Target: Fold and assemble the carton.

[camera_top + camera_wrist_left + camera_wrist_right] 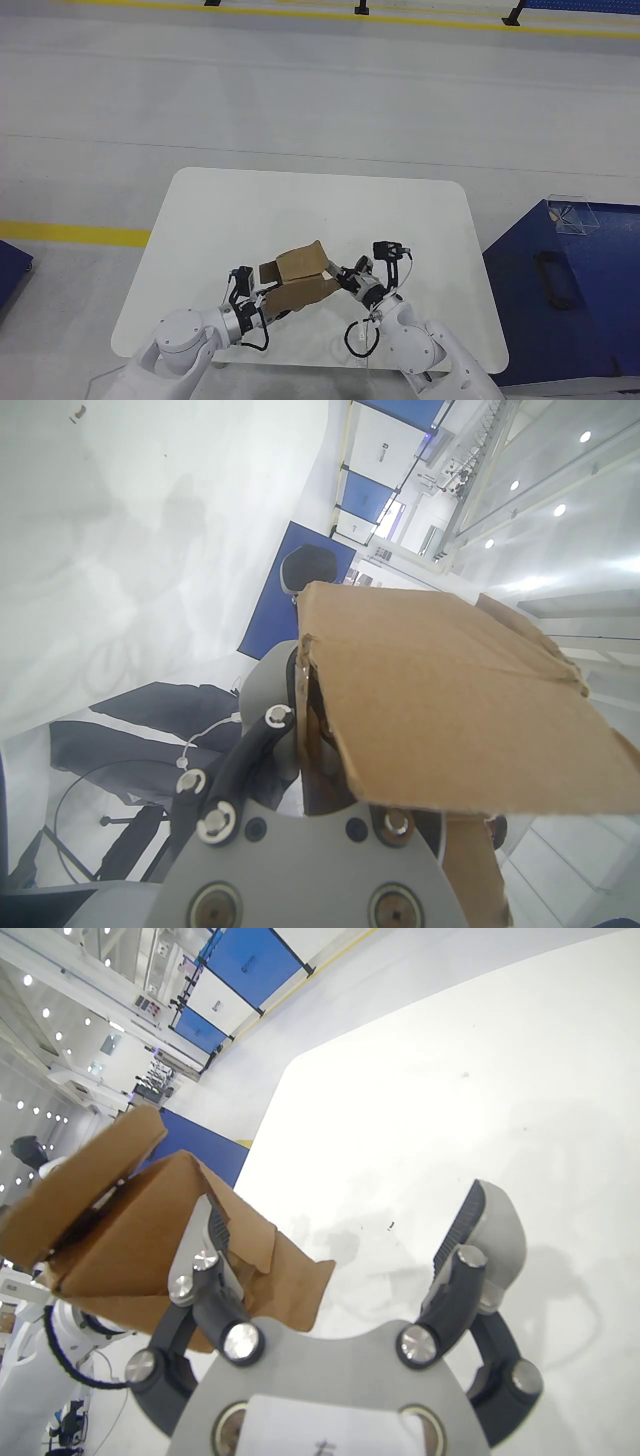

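Brown cardboard carton (pixel 300 275), partly folded, hangs between the two pincers, above the white tabletop (pixel 400 210). The left pincer (pixel 262 298) is clamped on one end panel. At the opposite end the right pincer (pixel 345 1208) gapes wide, one finger touching a flap.

Left tool (pixel 310 715) clamped, right tool (pixel 345 1208) agape.

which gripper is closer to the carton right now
Left. The left gripper is clamped on the carton at one end; the right gripper sits beside it, jaws open, one finger against a flap, the other over the table.
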Tool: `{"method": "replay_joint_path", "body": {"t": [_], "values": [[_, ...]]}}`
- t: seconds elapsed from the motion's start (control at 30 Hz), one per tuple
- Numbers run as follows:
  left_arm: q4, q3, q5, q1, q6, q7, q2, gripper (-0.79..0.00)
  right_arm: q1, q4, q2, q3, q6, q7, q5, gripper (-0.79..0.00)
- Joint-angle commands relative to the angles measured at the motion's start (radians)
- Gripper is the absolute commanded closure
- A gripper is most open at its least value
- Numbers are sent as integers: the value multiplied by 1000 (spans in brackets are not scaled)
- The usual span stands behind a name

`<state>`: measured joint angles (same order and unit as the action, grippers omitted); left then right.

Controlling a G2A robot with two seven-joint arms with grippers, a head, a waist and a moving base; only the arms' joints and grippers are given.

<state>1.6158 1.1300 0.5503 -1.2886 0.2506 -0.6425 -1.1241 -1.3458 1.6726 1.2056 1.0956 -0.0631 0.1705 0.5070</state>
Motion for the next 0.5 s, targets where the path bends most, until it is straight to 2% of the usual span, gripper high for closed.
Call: {"method": "replay_joint_path", "body": {"t": [0.0, 0.1, 0.23, 0.37, 0.47], "values": [[-9, 6, 21, 0, 1, -21, 0, 0, -11, -30, -4, 43, -1, 16, -27, -785], [-17, 12, 33, 2, -2, -37, 0, 0, -22, -75, -6, 61, 18, 66, -69, -785], [-18, 13, 33, 4, 1, -44, 0, 0, -31, -115, -1, 29, 61, 170, -144, -785], [-11, 5, 28, 7, 9, -35, -1, 0, -35, -113, 2, 23, 118, 246, -245, -785], [-8, 0, 26, 7, 10, -31, -3, 0, -48, -91, 0, 43, 148, 260, -293, -785]]}}
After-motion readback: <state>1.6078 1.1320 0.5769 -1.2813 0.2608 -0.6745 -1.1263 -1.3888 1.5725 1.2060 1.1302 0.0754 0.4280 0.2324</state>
